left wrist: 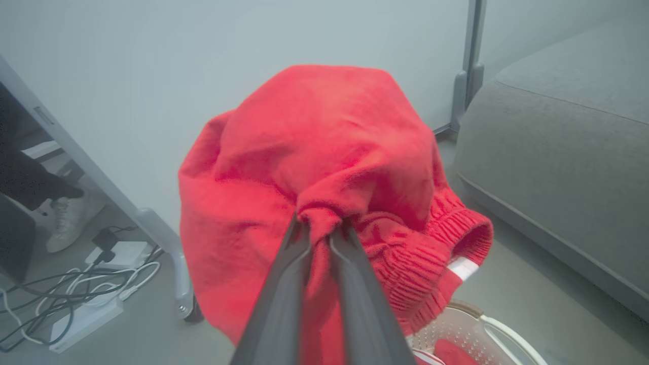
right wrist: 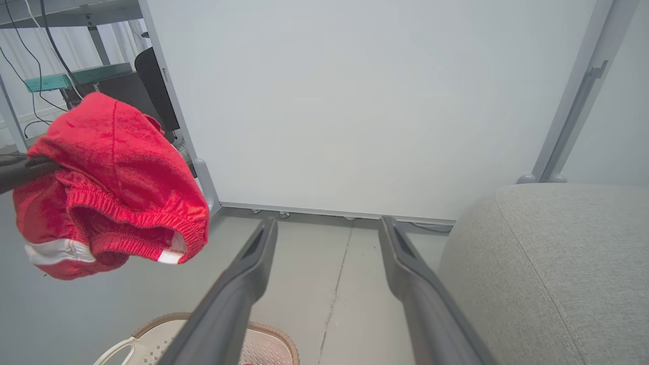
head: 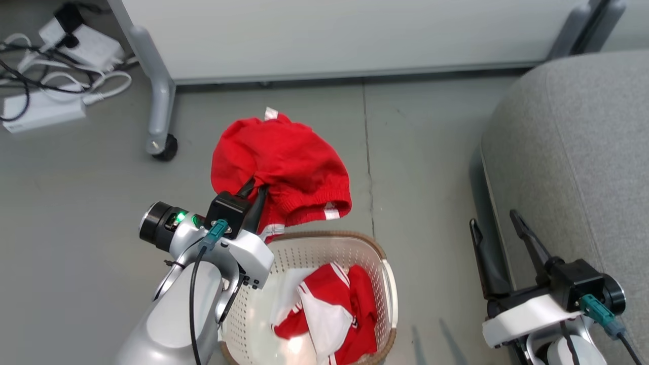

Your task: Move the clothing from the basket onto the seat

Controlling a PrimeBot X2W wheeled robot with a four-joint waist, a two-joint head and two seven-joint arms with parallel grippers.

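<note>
Btm centre of the head view: the basket point(head: 329, 236), cream w/ a brown rim, cut by the frame's lower edge, long axis roughly left-right across the frame. More red-and-white clothing point(head: 355, 304) lies inside, bunched toward its right wall. Lower right: the right gripper point(head: 493, 219), jaws spread wide w/ nothing between them, pointing up the frame, just beside the seat's near edge. Lower left to centre: the left gripper point(head: 257, 185) is pinched nearly closed on a fold of a red garment point(head: 284, 157). In the left wrist view its fingers point(left wrist: 281, 289) meet on a knot of cloth, the rest ballooning over the tips.

The garment hangs clear of the basket, above and just past its far rim, approx centre frame. Prob. shorts w/ a ribbed waistband and white stripes, tho the bunching makes that hard to confirm. Its long axis runs upper left to lower right, waistband end pointing lower right, toward the seat.

The next move turns on this: the seat point(head: 573, 152) lies right of the closed jaws, across a strip of floor point(head: 421, 152), well apart from the garment. Its edge runs btm to top along the frame's right side, so I'd judge the carry a sideways sweep rightward. Right arm is nearer the seat but empty; left arm has the load. Farthest, across the top: the pale partition panel point(head: 329, 35) on its castor point(head: 165, 148), cables and power bricks point(head: 50, 96) upper left.
</note>
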